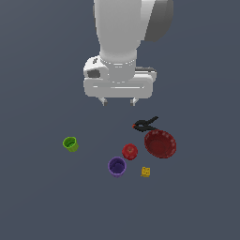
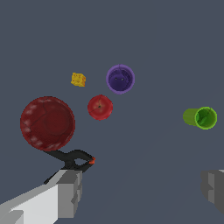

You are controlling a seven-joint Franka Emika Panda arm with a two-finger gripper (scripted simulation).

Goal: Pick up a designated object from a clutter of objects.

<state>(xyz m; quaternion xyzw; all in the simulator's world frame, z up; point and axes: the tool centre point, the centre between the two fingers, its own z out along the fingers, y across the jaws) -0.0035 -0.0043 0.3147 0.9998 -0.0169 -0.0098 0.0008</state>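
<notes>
The yellow cube (image 1: 146, 172) sits just beside the purple cup (image 1: 116, 166) on the exterior view's right, near the red ball (image 1: 130, 151) — apart from both. It looks light and soft, a little sponge-like block with pitted faces; my call is to pinch two opposite faces squarely, since anything skewed could flick so small a piece away. The gripper (image 1: 119, 101) hangs well above the clutter, fingers (image 2: 65, 192) spread wide — holding nothing, touching nothing. The black clamp (image 1: 146, 124) lies closest beneath it, against the dark red bowl (image 1: 160, 144).
</notes>
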